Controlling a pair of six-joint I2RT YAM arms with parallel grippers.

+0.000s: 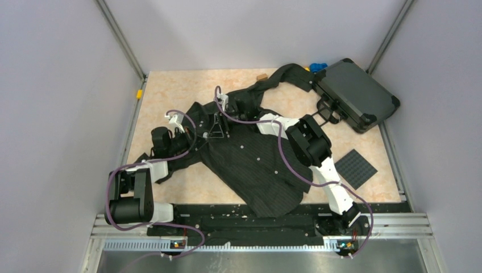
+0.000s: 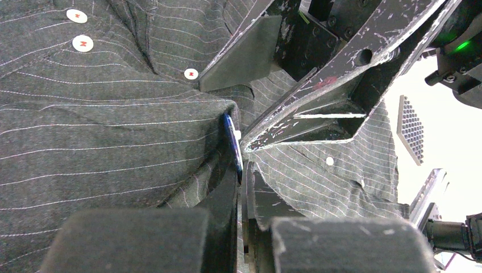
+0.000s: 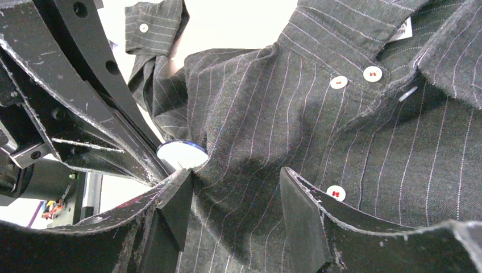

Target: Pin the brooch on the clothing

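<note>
The brooch (image 3: 182, 154) sits against a raised fold of the shirt (image 3: 352, 148). The right wrist view shows its pale face rimmed in blue, and the left wrist view shows it edge-on as a thin blue strip. The left gripper (image 2: 243, 183) has its 2 fingers drawn almost together on the brooch, with shirt cloth bunched against one side of it.

Just beside the brooch, the right gripper (image 3: 234, 176) stands with its jaws spread. 1 fingertip (image 3: 181, 190) is right under the brooch's lower rim, and the other is across a hump of fabric that lies between the 2. Whether they press that hump cannot be told.

Past the brooch along the shirt front are white buttons (image 3: 339, 82) sewn with red thread, 2 of them up by the collar, and a white label (image 3: 402, 29) shows inside the collar.

In the top view the shirt sprawls over the table (image 1: 187, 91). Well apart from the brooch, toward the far right corner, lies a dark hard case (image 1: 355, 94) with a bright-blue toy piece (image 1: 318, 66) at its far-left corner. A dark gridded mat (image 1: 355, 169) lies on the near side of the case, also well away from the brooch.
</note>
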